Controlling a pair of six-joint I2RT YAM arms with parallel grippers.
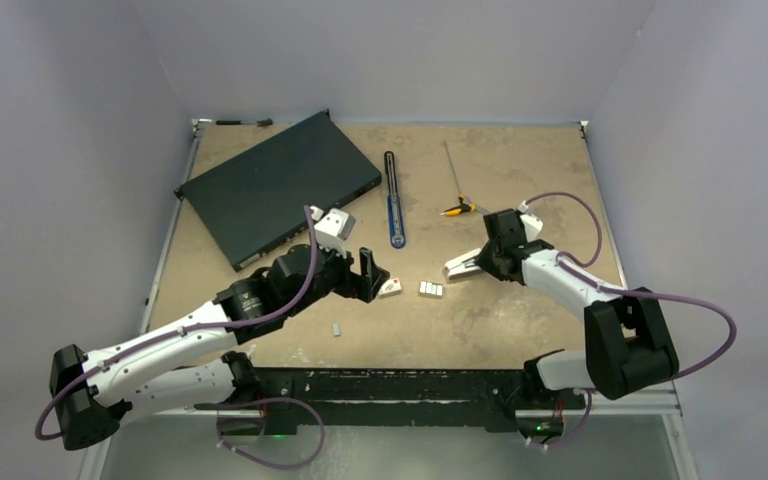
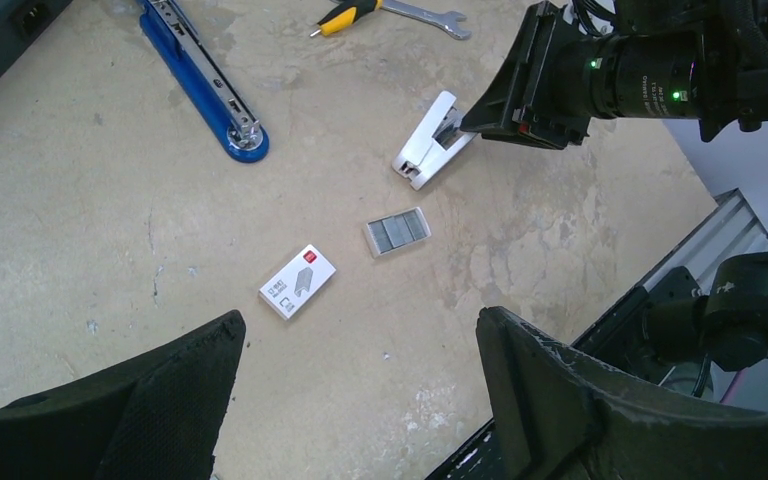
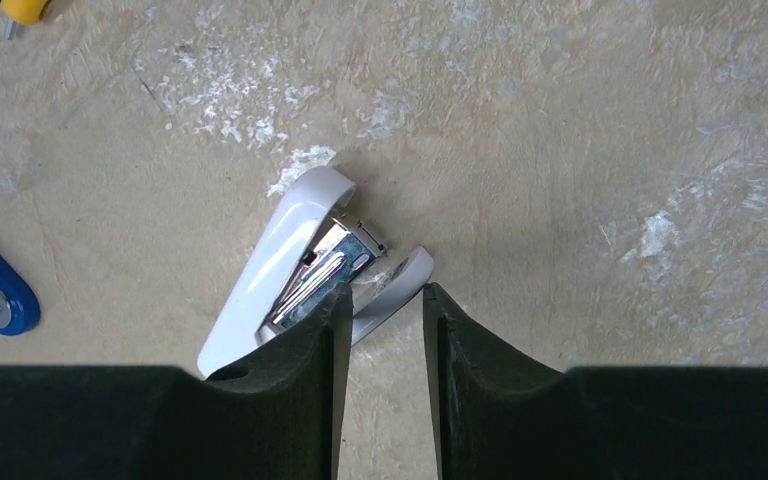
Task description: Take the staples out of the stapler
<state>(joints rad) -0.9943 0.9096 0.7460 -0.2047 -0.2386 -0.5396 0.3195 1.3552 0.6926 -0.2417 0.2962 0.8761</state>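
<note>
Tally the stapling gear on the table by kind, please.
Staplers: 2 (white stapler, blue stapler)
Bundle of staples: 1
Small white box with red label: 1
Tiny grey bit, too small to identify: 1
Total: 5

Tan, scuffed table, carrying: one flat black equipment case, lying askew at the far left; one long blue tool with a metal rail, just right of the case. Also one yellow-handled screwdriver touching a steel wrench at the far middle. One small white box with a red label, lying flat near the middle.
</note>
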